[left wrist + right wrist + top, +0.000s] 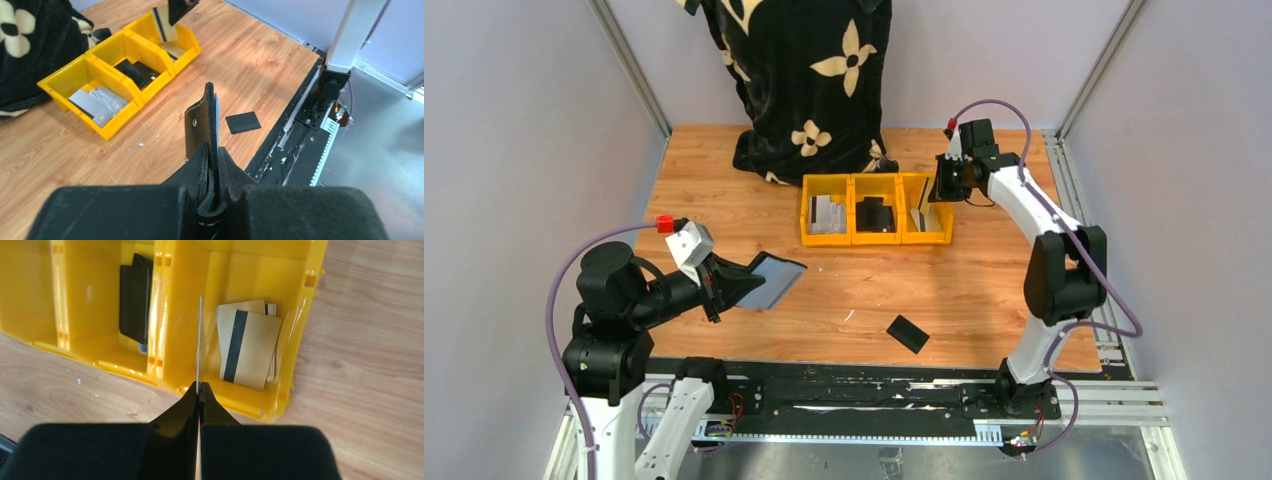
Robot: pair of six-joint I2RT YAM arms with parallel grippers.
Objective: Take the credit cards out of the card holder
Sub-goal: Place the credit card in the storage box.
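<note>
My left gripper (214, 150) is shut on the folded edge of the black card holder (210, 117), which it holds up edge-on above the table. From above, the card holder (767, 280) shows its grey-blue inside, at the table's left. My right gripper (199, 385) is shut on a thin credit card (199, 340), seen edge-on over the right yellow bin (295, 335). Beige credit cards (247, 347) with a dark stripe lie in that bin. Grey credit cards (827, 213) lie in the left bin.
Three joined yellow bins (876, 238) stand at mid-table; the middle one holds a black item (876, 214). A small black slab (908, 334) lies near the front edge. A black floral cloth (809, 80) is heaped at the back.
</note>
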